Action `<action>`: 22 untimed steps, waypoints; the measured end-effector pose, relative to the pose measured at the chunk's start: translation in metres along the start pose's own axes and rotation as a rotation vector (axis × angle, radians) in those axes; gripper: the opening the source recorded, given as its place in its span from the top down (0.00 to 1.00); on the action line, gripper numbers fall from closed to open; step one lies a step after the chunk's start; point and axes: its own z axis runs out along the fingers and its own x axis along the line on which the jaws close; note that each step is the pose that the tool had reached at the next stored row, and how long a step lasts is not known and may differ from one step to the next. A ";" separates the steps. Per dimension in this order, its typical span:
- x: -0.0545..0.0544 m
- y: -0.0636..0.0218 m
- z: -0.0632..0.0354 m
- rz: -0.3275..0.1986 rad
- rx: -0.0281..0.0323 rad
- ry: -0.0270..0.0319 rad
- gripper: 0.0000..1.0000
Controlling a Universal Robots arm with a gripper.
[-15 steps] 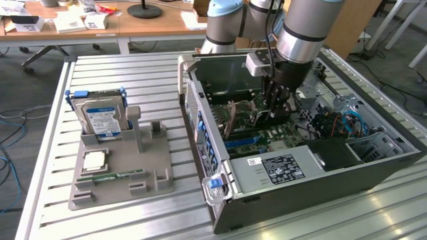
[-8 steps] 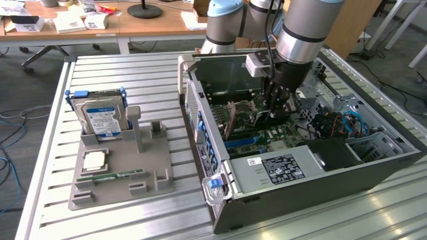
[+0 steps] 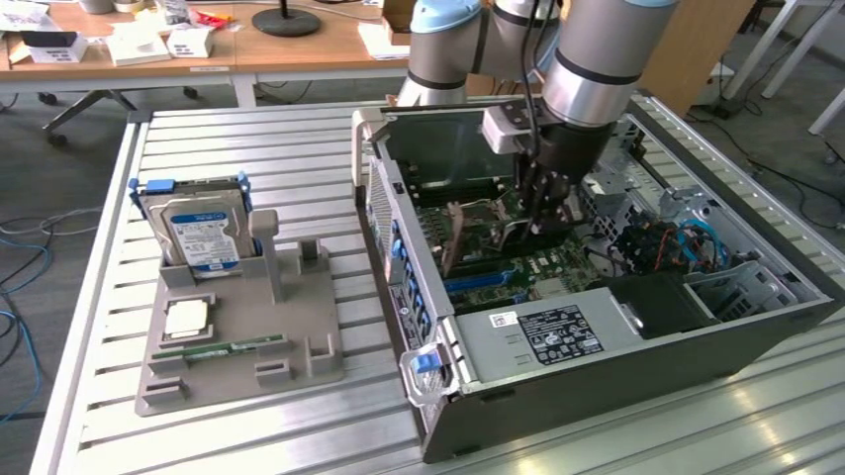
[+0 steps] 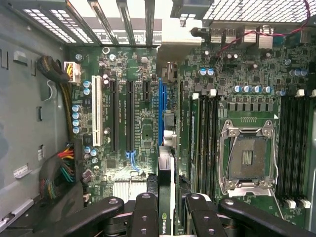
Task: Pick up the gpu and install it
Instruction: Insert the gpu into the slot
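Hanging down inside the open computer case (image 3: pixel 634 336) on the counter (image 3: pixel 237 148), the tool (image 3: pixel 539 216) sits low over the motherboard (image 3: pixel 548 265) in the exterior view; in the wrist view its fingers (image 4: pixel 145 212) are pinched on the gpu (image 4: pixel 164 223), which stands on edge between them; the card's long axis runs in line with the blue slot (image 4: pixel 161 111), lying just ahead of the tool toward the rear slot covers (image 4: pixel 123 19); whether the card's edge touches the slot cannot be told.

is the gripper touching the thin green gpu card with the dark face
Touching. The wrist view shows the gripper with black fingers pressed against both faces of the thin green gpu card, edge-on between them.
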 end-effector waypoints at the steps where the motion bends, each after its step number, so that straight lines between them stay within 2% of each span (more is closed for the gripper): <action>1: 0.000 0.0009 0.0000 0.000 -0.0001 0.0001 0.74; 8: 0.000 0.0038 0.0046 0.000 0.0000 0.0000 0.74; 22: 0.002 0.0068 0.0049 0.000 -0.0001 0.0001 0.74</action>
